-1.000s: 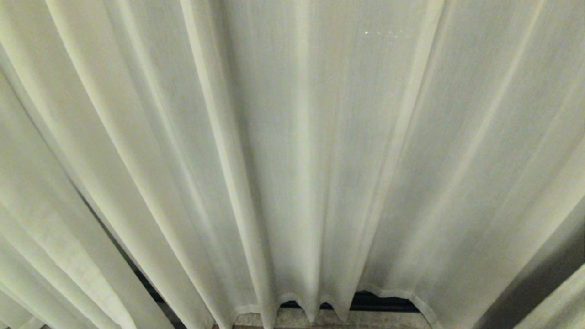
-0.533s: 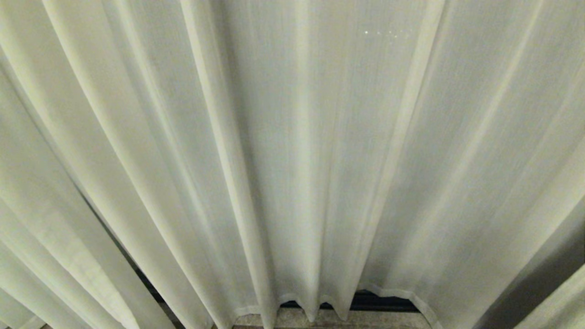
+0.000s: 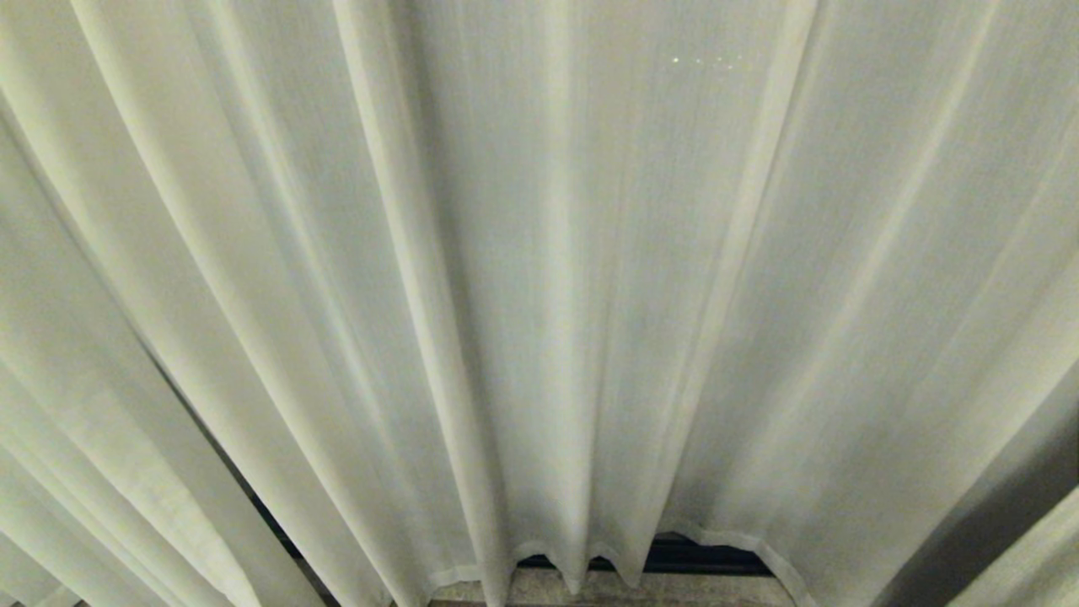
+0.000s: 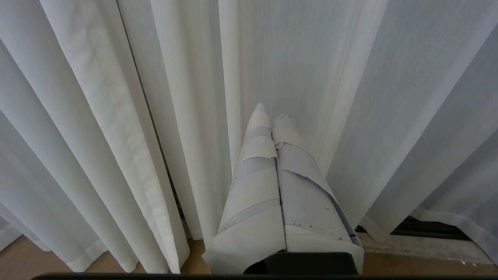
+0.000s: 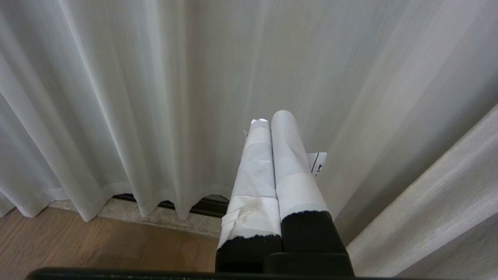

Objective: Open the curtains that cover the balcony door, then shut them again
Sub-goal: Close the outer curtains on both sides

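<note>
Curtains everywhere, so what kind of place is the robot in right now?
Probably a room in a home, facing a covered window or door. Floor-length pale curtains hang in pleats to a wooden floor, with a dark track on a stone sill beneath their hems.

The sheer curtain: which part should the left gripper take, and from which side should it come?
Probably the free hemmed edge of the sheer curtain, just beside the shut left gripper. That edge hangs as a straight vertical fold with a gap behind it, so open fingers could come from the front and pinch it across its thickness, well above the floor.
</note>
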Controlling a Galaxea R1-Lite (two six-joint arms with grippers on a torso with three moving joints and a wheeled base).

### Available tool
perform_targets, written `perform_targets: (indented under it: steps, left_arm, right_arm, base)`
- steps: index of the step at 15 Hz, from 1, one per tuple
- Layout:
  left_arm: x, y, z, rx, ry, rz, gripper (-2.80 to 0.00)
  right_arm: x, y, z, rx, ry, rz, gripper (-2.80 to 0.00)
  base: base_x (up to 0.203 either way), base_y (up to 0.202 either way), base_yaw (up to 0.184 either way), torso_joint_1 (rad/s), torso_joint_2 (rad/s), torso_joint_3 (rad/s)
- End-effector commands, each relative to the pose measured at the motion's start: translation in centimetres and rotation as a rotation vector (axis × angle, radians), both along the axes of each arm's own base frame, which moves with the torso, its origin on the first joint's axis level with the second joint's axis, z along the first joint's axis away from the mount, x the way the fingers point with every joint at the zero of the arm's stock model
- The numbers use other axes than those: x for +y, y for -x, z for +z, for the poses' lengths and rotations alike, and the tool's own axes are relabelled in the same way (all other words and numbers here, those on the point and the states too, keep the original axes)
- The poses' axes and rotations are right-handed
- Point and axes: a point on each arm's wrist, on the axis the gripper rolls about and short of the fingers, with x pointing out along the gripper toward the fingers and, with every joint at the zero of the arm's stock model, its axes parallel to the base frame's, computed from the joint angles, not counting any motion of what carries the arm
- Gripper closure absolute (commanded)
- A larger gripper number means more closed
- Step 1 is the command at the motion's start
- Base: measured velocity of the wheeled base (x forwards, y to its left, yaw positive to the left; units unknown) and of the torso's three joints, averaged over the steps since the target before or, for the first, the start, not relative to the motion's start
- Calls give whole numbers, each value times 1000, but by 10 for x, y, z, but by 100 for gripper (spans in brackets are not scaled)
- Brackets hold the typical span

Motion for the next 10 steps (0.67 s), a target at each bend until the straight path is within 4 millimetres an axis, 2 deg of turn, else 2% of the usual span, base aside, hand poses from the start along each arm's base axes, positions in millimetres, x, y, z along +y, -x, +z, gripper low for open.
perform_targets:
  steps: [1,6,10]
  left_arm:
    - [0,0,0,-3,-1,1,0]
    - [0,0,0,-3,-1,-1,0]
    - [0,0,0,-3,-1,-1,0]
  right_arm:
    - [0,0,0,2,2,0,0]
    - [0,0,0,3,2,1,0]
    - [0,0,0,2,2,0,0]
  base:
    - [0,0,0,0,0,0]
    - [0,-24,1,1,0,1]
    - [0,-173,2,1,2,2]
